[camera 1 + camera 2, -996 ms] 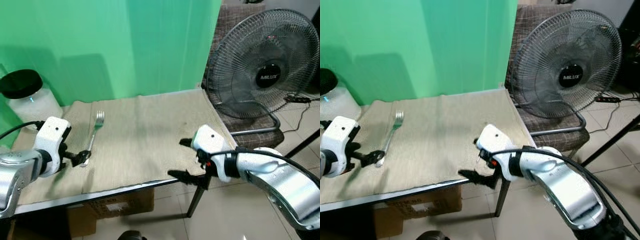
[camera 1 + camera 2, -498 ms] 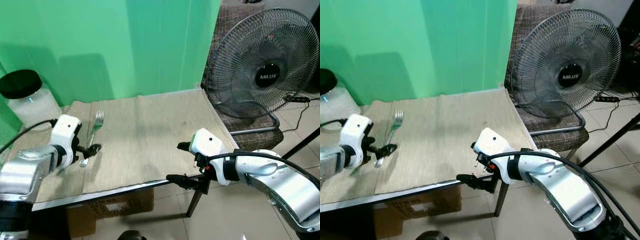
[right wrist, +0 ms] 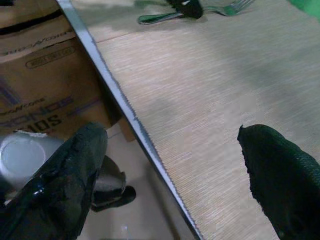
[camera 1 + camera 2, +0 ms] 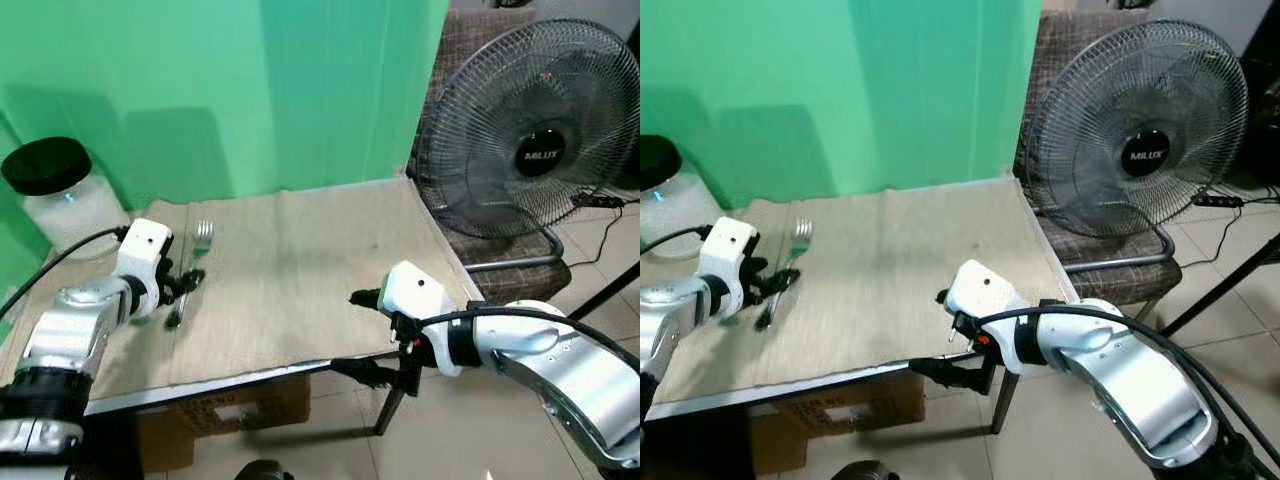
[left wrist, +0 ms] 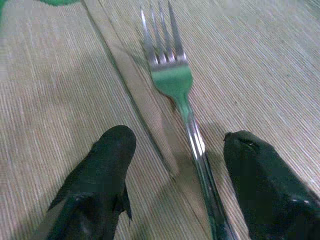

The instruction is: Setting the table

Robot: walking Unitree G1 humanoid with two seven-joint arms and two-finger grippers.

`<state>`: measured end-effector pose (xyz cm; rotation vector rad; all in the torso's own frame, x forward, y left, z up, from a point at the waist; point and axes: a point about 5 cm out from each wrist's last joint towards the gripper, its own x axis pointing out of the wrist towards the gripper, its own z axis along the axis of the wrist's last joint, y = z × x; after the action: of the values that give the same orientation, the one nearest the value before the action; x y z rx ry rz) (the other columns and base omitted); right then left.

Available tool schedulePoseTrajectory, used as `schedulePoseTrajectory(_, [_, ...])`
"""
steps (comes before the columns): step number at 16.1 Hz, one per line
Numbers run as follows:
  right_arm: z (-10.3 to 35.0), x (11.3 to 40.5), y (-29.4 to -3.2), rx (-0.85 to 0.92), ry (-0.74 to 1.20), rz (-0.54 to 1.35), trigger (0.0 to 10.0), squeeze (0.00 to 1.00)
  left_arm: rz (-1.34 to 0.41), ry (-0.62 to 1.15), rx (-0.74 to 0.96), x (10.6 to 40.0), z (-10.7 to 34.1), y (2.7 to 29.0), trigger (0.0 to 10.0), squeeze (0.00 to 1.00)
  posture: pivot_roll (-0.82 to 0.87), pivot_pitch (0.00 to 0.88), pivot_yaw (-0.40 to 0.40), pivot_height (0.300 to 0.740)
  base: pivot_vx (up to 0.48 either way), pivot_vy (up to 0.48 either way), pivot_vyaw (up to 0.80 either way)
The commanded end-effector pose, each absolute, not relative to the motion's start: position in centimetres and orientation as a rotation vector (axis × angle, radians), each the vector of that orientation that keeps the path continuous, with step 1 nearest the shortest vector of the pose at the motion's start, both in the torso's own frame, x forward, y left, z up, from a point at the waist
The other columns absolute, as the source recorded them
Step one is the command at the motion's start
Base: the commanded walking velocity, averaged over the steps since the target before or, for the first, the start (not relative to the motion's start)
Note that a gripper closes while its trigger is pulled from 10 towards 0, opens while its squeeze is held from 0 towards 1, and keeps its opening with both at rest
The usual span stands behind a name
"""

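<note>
Slim silver metal fork (image 4: 192,268): flat on beige woven cloth of desk (image 4: 300,270), left side, tines toward green wall. Left gripper (image 5: 182,185): spread, straddling handle, long axis running between fingers; nearer arm. Right gripper (image 3: 170,165): spread, empty, at desk's near edge, well apart.

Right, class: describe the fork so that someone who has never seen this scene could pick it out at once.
Find the table covered with a beige cloth before the green wall. At its left end, near the black-lidded jar, the left gripper hovers with open jaws. The fork lies flat between them, the only silver, four-tined thing on the cloth.
</note>
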<state>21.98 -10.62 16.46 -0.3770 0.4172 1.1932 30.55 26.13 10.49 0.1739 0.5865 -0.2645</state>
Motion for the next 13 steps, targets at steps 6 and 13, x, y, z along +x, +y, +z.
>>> schedulePoseTrajectory(6, [16.9, 21.7, -10.5, -0.380, 0.398, 1.227, 10.0, 0.00, -0.316, 0.567, 0.194, 32.0, 9.6, 25.4, 0.0, 0.00, 0.06, 0.000, 0.012, 0.740, 0.000, 0.000, 0.00])
schedulePoseTrajectory(13, [16.8, 21.6, -10.5, -0.381, 0.404, 1.236, 10.0, 0.00, -0.321, 0.603, 0.207, 32.0, 8.8, 25.9, 0.0, 0.00, 0.06, 0.000, 0.021, 0.740, 0.000, 0.000, 0.00])
